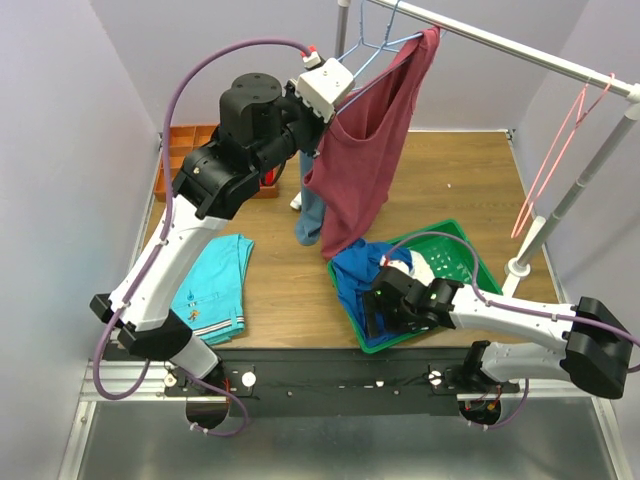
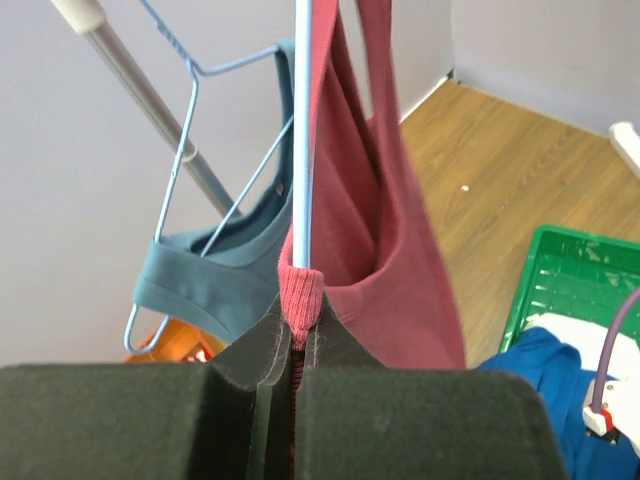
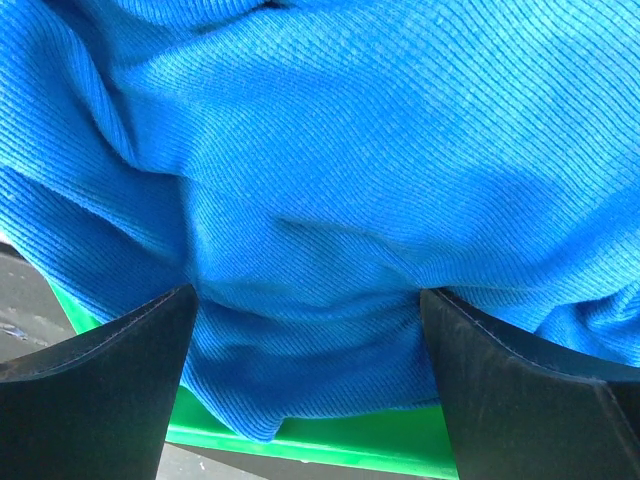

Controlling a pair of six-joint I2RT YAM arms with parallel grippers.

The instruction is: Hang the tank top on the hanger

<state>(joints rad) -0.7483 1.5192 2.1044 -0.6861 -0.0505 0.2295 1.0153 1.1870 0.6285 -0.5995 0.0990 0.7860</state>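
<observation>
— First entry, left side?
— Flat turquoise cloth garment (image 1: 215,285), lying on the brown wooden tabletop (image 1: 450,180).
— Left fingers (image 2: 420,420)?
— Raised, pinched tight on a strap of the maroon knit tank top (image 1: 365,150), where it wraps the thin light-blue wire hanger (image 2: 303,130). The body hangs above the tabletop.
— Right fingers (image 3: 90,400)?
— Spread wide over the bright blue knit garment (image 3: 350,150) in the green plastic basket (image 1: 455,240).

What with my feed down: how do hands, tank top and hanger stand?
Left hand shut on tank top strap at hanger wire. Right hand open, at blue garment in green basket. Slate-blue top hangs close beside.
</observation>
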